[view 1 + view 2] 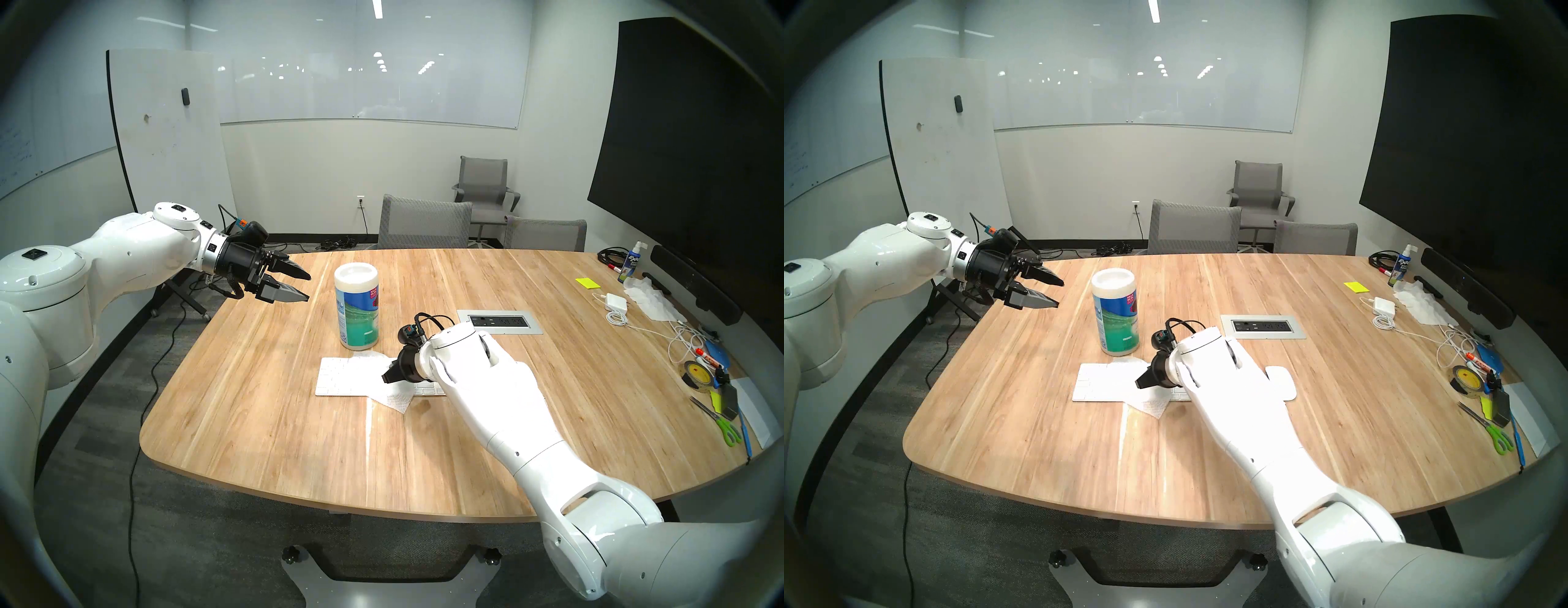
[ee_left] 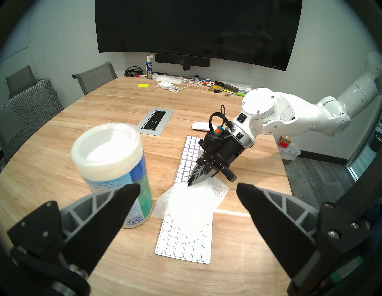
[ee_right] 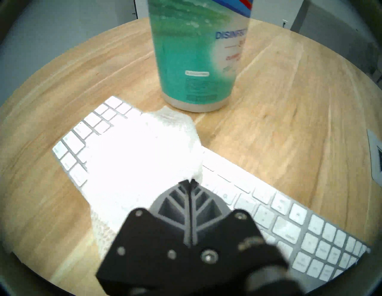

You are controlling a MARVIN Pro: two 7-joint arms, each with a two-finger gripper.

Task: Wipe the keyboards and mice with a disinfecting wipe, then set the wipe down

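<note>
On the wooden surface (image 1: pixel 263 424), the white keyboard (image 2: pixel 186 244) lies flat just in front of the upright tub of wipes (image 1: pixel 356 312), with the white wipe (image 2: pixel 190 202) spread across its middle and hanging over both long edges. Right hand (image 2: pixel 191 183) points down at a slant with its fingers pressed together, tips on the wipe at the keyboard's midsection; whether they pinch the cloth or only press it cannot be told. Beyond the keyboard's far end in the left wrist view, apart from it, rests the white mouse (image 2: pixel 201 126). Left hand (image 1: pixel 305 286) hangs above the surface's edge beside the tub, fingers spread wide and holding nothing.
</note>
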